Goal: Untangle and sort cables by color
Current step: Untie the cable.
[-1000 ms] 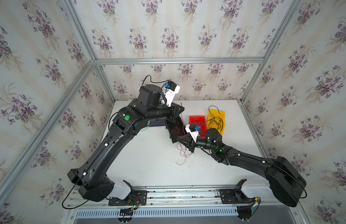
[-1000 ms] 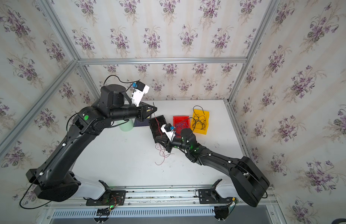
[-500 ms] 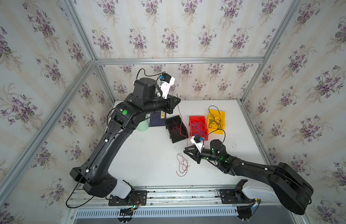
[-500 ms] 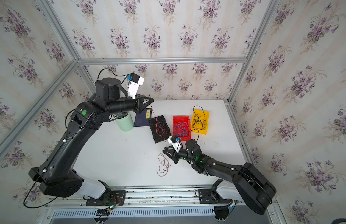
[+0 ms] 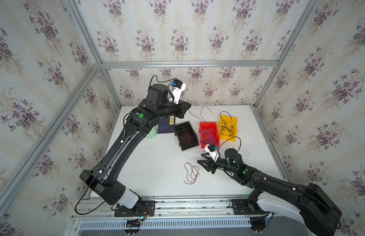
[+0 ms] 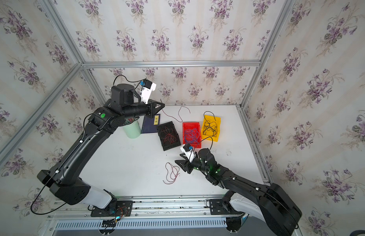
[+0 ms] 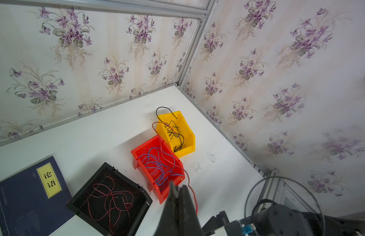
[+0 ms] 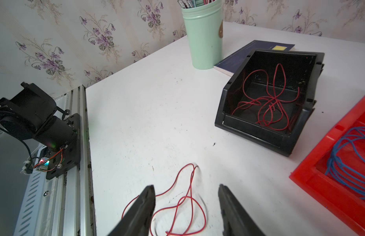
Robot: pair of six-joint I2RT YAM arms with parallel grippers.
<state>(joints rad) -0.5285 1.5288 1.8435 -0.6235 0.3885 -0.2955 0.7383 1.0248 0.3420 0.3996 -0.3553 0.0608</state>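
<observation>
Nearly sorted: my left claw [image 7: 178, 185] clamps a red cable [image 7: 192, 190] at one o'clock of the black bin [image 5: 187, 147]; right claw [image 8: 185, 186] spread over the loose cable [image 5: 191, 172] at six.

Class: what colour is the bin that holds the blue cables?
Red. The bin with the blue cables shows best in the left wrist view.

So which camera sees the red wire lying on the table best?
The right wrist view. The wire lies close up, its loops clear, just ahead of the open right gripper. In both top views it shows whole, but small and thin. The left wrist view misses it.
</observation>
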